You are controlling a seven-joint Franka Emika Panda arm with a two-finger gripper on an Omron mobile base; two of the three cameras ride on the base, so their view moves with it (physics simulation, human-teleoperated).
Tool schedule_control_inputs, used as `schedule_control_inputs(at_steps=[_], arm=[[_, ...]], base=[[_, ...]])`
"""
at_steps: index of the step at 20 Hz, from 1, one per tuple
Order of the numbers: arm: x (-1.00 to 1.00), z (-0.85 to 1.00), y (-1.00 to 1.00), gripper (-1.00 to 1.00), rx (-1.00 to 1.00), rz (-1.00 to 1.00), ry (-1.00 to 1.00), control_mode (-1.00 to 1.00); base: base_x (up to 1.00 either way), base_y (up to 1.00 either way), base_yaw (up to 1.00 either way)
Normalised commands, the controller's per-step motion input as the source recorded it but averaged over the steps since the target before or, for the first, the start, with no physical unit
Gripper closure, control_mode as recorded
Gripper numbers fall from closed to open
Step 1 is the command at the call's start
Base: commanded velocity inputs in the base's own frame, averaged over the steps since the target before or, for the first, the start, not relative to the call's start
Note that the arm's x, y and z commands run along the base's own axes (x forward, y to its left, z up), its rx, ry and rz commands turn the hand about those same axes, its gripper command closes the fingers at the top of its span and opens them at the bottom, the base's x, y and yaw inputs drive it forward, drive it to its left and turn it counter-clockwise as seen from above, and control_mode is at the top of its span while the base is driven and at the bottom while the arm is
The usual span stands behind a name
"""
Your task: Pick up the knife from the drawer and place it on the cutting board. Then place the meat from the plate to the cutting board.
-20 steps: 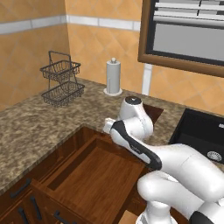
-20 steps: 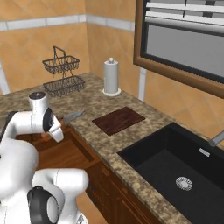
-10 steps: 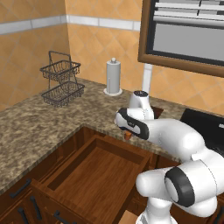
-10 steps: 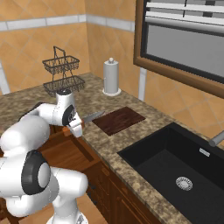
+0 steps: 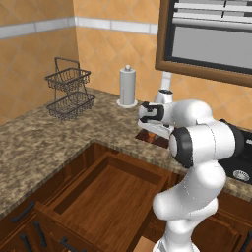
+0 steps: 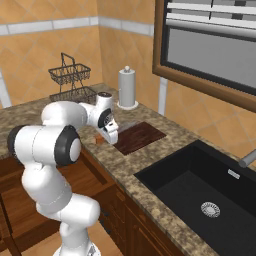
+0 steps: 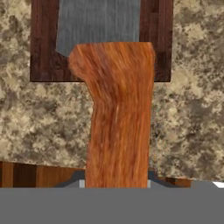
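Observation:
My gripper [image 6: 111, 134] is shut on the knife [image 7: 118, 118]. In the hand view its orange-brown handle runs up from between my fingertips. The grey blade [image 7: 98, 22] reaches over the near edge of the dark reddish-brown cutting board [image 7: 43, 48]. The cutting board [image 6: 141, 137] lies on the granite counter between the sink and the paper towel roll. The knife's handle end [image 6: 100, 140] pokes out beside the hand, just short of the board. Below and to the left, the wide wooden drawer [image 5: 106, 192] stands pulled out. The meat and the plate are out of view.
A black sink basin [image 6: 205, 190] sits to the right of the board. A paper towel holder [image 6: 126, 87] and a two-tier wire basket [image 6: 72, 82] stand at the back of the counter [image 5: 44, 142]. Narrow drawers with black handles [image 5: 29, 231] are low at the left.
The arm has swung from above the open drawer to the right, over the counter, carrying the knife up to the cutting board's near edge.

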Motion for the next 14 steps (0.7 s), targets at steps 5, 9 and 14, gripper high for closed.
schedule_control_inputs(at_steps=[5,9,14], arm=[[0.84,-0.33,0.00,1.00,-0.03,0.00,0.00,-1.00],[0.66,-0.54,-0.13,1.00,-0.04,0.00,0.00,-1.00],[0.51,-0.51,-0.24,1.00,-0.03,0.00,0.00,-1.00]], base=[[0.00,0.00,0.00],[0.00,0.00,0.00],[0.00,0.00,0.00]])
